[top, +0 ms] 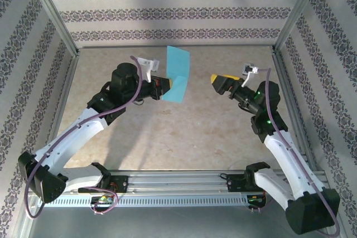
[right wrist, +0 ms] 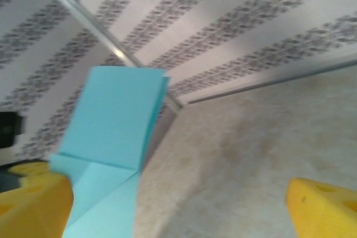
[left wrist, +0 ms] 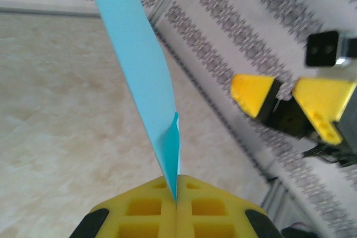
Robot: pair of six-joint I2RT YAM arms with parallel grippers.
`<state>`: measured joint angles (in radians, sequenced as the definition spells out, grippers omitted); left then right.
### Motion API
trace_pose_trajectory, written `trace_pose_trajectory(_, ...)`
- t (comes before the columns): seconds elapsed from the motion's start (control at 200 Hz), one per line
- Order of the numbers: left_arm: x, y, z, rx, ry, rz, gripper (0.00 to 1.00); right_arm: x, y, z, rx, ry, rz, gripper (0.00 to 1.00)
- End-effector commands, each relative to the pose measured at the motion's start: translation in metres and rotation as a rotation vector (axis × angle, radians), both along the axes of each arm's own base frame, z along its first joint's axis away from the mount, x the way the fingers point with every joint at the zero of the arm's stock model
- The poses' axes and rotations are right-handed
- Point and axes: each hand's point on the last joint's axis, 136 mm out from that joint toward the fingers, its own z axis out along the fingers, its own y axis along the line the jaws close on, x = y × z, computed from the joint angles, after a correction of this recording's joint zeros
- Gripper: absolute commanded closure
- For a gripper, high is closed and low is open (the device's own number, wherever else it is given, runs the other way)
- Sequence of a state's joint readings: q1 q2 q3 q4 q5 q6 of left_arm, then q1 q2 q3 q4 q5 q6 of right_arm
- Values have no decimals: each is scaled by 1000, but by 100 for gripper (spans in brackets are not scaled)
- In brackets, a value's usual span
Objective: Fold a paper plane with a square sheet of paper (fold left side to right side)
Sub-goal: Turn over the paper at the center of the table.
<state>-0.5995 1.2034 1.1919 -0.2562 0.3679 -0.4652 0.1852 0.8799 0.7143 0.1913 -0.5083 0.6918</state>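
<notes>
Top external: left gripper [top: 174,85] clamped on folded square sheet of paper [top: 178,71]; right gripper [top: 218,81] spread wide, apart

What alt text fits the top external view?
The left gripper is shut on a folded cyan-blue sheet of paper, held up over the beige table toward its far edge. The right gripper hangs open to the paper's right, apart from it.

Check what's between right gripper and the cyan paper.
Nothing. In the top external view that gap is bare tabletop; the right gripper is open, the left gripper pinches the cyan paper.
</notes>
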Motion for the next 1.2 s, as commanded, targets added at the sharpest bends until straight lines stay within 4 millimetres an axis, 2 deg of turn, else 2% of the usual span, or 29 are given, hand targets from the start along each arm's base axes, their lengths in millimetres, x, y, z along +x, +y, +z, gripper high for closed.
trace_pose_trajectory(0.0, -11, 21, -31, 323, -2, 61, 100, 1, -28, -32, -148, 58, -144, 2)
trace_pose_trajectory(0.1, -15, 22, -36, 457, -15, 93, 100, -2, -43, -41, -209, 84, -206, 2)
trace_pose_trajectory(0.34, -18, 30, -44, 734, -33, 201, 100, -12, -79, -80, -367, 233, -357, 2)
trace_pose_trajectory(0.655, -26, 37, -78, 1078, 54, 313, 100, -17, -86, -109, -426, 336, -360, 2)
trace_pose_trajectory(0.914, -25, 39, -107, 1191, 138, 427, 100, -18, -91, -133, -417, 409, -351, 2)
trace_pose_trajectory(1.194, -24, 52, -138, 1344, 193, 542, 100, -19, -104, -156, -410, 486, -391, 2)
